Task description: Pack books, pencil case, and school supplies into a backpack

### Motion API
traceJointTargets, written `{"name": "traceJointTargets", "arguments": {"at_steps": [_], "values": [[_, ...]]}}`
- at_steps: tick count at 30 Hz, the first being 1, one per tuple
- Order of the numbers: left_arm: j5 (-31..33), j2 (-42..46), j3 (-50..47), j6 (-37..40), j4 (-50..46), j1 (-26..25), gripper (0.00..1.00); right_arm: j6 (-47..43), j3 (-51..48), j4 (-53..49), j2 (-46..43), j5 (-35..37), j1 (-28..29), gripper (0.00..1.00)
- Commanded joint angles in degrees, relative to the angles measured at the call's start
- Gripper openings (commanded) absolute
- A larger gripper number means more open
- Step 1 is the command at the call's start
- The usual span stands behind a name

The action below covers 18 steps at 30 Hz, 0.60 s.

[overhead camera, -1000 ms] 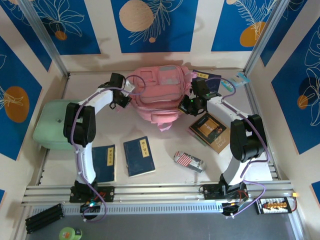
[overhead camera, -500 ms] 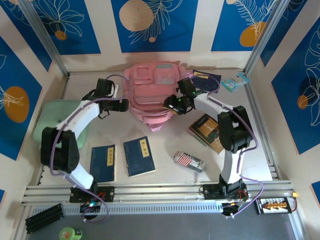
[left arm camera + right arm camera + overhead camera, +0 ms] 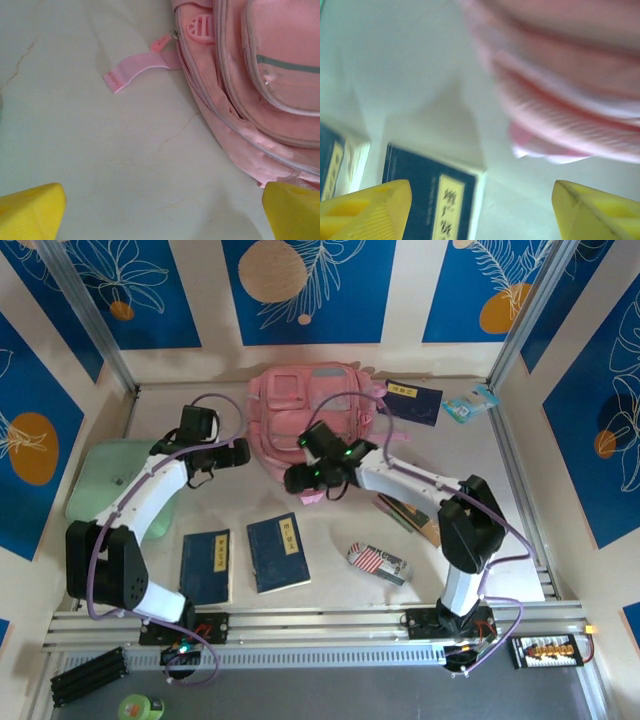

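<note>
Count: three navy books (image 3: 279,552), one tan notebook (image 3: 408,513), one pencil case (image 3: 377,562), one backpack (image 3: 310,410) lying far-centre on the surface (image 3: 330,530). Both hands were shut a second ago and are now apart: left hand (image 3: 246,451) beside the backpack's left edge, right hand (image 3: 290,480) at its near edge.

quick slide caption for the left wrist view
Open left gripper over the table, beside the pink backpack and its loose strap end.

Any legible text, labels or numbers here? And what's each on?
Nothing reads cleanly.
Left navy book: pale title label, characters too small.
Middle navy book: same, too small.
Far navy book: label too small.
Navy book in the right wrist view: vertical characters, blurred.
Teal packet: print too small.
</note>
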<state>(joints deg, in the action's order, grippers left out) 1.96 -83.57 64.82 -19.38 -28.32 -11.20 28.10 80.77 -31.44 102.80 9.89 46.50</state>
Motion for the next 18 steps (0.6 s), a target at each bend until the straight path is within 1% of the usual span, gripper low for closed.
{"name": "traceJointTargets", "arguments": {"at_steps": [1, 4, 12, 14, 17, 18], "values": [[-0.47, 2.34, -0.72, -2.39, -0.31, 1.44, 1.0, -6.99, 2.53, -4.24, 4.78, 0.3, 3.75, 0.75], [-1.22, 3.26, -1.35, -2.9, -1.31, 2.25, 1.0, -10.25, 3.73, -4.76, 7.35, -0.27, 6.34, 0.74], [-3.97, 5.26, -4.08, -4.44, -2.87, 3.01, 1.0, -15.39, 5.46, -8.18, 12.86, -1.56, 8.75, 0.74], [-5.08, 4.97, -4.29, -4.39, -3.06, 2.97, 1.0, -15.86, 5.72, -8.91, 14.25, 0.45, 9.16, 0.74], [-6.96, 4.32, -4.1, -3.46, -3.27, 2.99, 1.0, -13.62, 5.7, -9.26, 15.34, 7.88, 9.57, 0.73], [-7.58, 3.94, -3.78, -3.24, -3.47, 2.96, 1.0, -13.23, 5.18, -8.94, 15.29, 9.17, 9.4, 0.74]]}}
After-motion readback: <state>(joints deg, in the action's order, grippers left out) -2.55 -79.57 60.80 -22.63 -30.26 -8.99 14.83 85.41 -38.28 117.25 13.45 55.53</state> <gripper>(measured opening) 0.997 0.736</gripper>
